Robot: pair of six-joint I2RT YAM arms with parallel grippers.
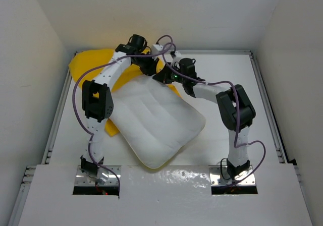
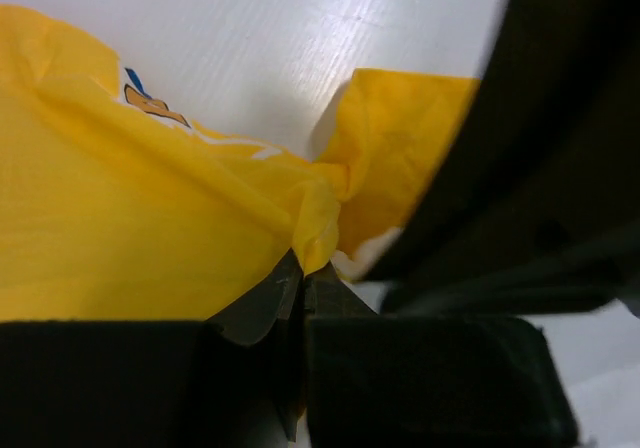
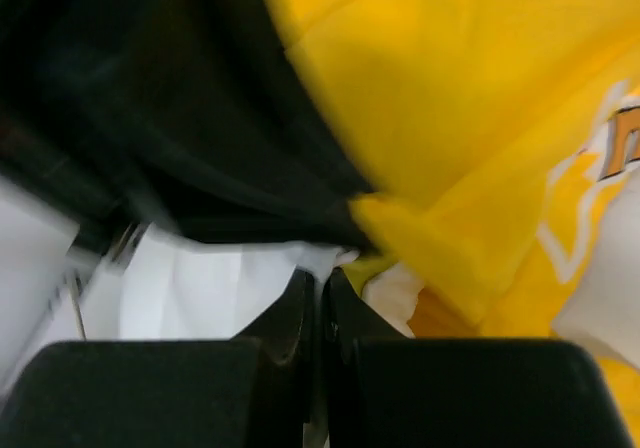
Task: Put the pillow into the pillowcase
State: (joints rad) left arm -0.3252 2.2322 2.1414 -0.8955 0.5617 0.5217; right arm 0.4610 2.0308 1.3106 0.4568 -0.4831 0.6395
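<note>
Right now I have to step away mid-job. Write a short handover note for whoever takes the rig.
Left tool: shut on a fold of the pillowcase.
Right tool: shut where yellow cloth meets white; which one it pinches is unclear.
Things: the pillow lies flat, nearly all uncovered; the pillowcase is bunched at its far-left end.
Done: the pillowcase is gripped beside the pillow's far end.
Left: draw the pillowcase over the whole pillow.
</note>
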